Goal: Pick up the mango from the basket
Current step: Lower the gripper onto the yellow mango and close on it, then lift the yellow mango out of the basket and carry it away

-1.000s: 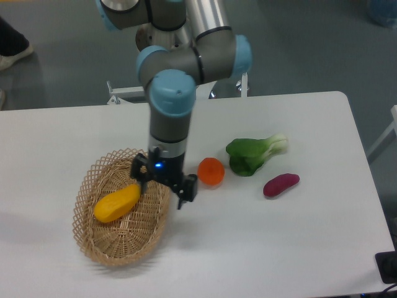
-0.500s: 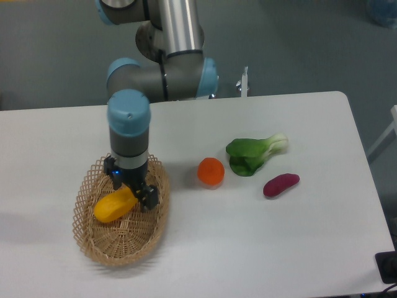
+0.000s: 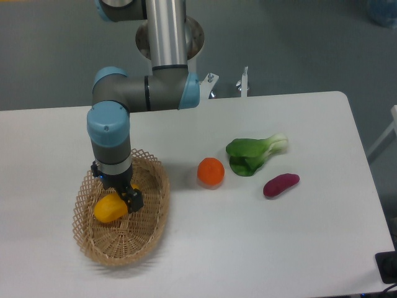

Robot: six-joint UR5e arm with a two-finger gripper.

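The yellow-orange mango [image 3: 108, 209] lies inside the tan wicker basket [image 3: 152, 214] at the table's front left. My gripper [image 3: 116, 194] is lowered into the basket directly over the mango's right half and hides that part. One finger [image 3: 134, 200] shows on the mango's right side and the other is hidden behind the wrist. The jaws stand apart around the fruit, and I cannot tell whether they touch it.
A round orange [image 3: 211, 171] sits right of the basket. A green bok choy [image 3: 251, 154] and a purple sweet potato [image 3: 281, 184] lie further right. The arm's elbow reaches over the table's back left. A black object [image 3: 387, 267] is at the front right corner.
The gripper has moved left from the basket's right rim to above the mango and has come down onto it. The mango and basket have stayed put.
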